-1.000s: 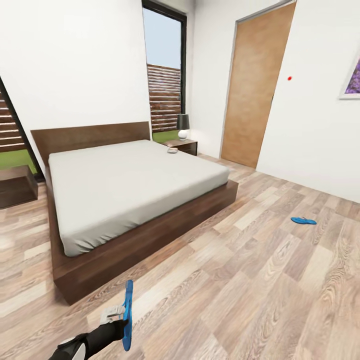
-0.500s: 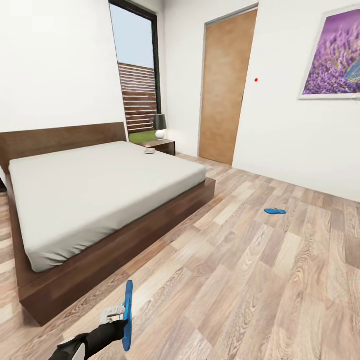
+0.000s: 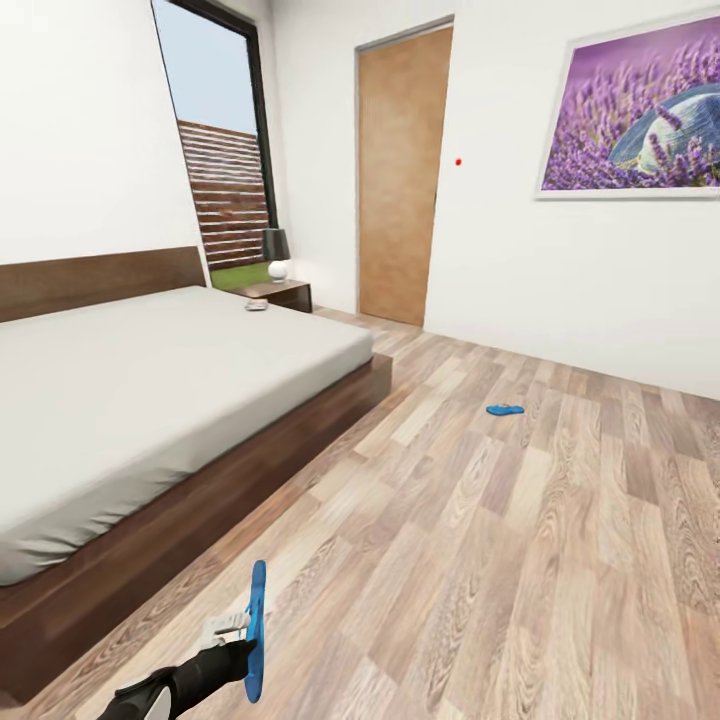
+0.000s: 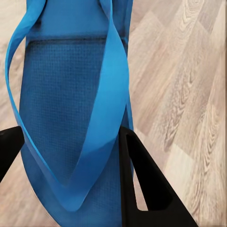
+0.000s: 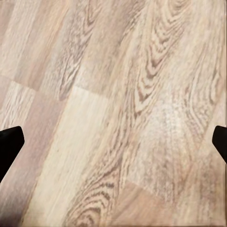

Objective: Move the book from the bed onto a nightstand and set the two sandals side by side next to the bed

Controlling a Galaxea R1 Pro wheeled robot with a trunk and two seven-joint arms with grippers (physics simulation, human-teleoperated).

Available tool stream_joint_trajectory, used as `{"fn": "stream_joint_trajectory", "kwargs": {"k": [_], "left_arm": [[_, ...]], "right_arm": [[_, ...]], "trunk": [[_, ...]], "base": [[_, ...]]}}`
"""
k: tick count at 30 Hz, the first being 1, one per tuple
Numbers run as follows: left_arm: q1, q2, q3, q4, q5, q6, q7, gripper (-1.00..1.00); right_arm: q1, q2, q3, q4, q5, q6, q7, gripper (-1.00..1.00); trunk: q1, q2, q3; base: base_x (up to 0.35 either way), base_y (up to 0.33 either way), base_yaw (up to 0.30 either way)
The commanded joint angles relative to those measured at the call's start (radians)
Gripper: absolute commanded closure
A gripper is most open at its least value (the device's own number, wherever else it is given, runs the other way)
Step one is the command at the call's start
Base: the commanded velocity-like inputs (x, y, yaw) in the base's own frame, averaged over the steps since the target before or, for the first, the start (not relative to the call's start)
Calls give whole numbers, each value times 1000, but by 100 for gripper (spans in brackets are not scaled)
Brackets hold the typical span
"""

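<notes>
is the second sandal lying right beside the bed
No, the loose sandal lies out on the wood floor, well apart from the bed.

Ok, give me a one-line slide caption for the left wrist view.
Left gripper clamping a flat bright-blue sandal between its black fingers above the light-brown wood-plank floor.

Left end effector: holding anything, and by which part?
Yes. The left end effector is shut on a blue sandal, gripping across the sole at its edges, with the strap side facing the wrist camera.
</notes>
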Motion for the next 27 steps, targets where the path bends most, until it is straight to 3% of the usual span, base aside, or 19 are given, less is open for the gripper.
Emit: {"fn": "stream_joint_trajectory", "kwargs": {"k": [1, 27], "left_arm": [[0, 0, 2, -1, 7, 9, -3, 100], [0, 0, 3, -1, 7, 9, -3, 100]], "right_arm": [[-1, 0, -3, 0, -9, 9, 5, -100], [-1, 0, -3, -1, -10, 9, 5, -100]], "trunk": [[0, 0, -1], [0, 0, -1]], "base": [[0, 0, -140], [0, 0, -196]]}}
